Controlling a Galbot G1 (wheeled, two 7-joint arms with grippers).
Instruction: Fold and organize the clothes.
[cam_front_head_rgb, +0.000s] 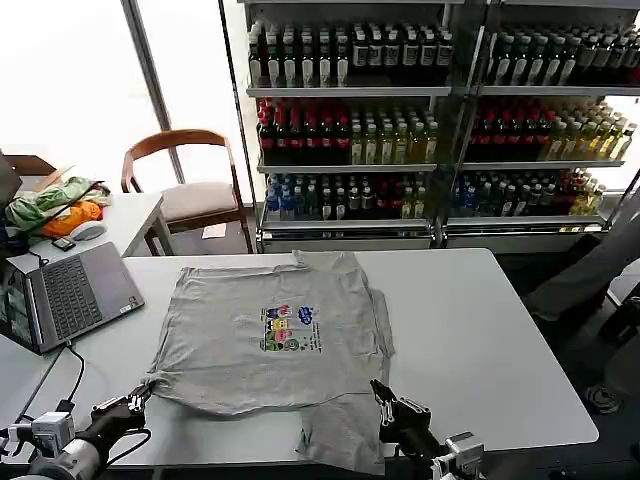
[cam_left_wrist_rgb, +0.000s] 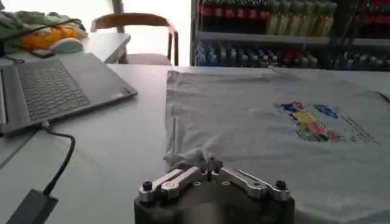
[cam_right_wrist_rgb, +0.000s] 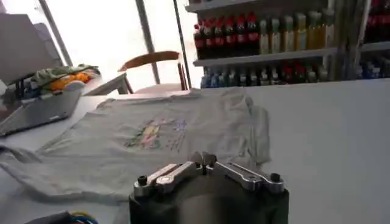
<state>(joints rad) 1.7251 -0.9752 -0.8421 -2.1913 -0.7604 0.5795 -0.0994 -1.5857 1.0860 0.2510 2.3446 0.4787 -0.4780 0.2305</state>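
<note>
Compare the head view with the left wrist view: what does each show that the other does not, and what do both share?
Only the head view shows both grippers at the table's near edge, the left gripper at the shirt's near corner and the right gripper at the near hem, plus the part of the shirt poking over the near edge.

Only the left wrist view shows the left gripper shut on the bunched shirt corner up close.

Both share the grey shirt with its coloured print, the laptop, the chair and the bottle shelves.

Grey printed shirt (cam_front_head_rgb: 275, 335) spread flat on table, part of it poking over near edge
</note>
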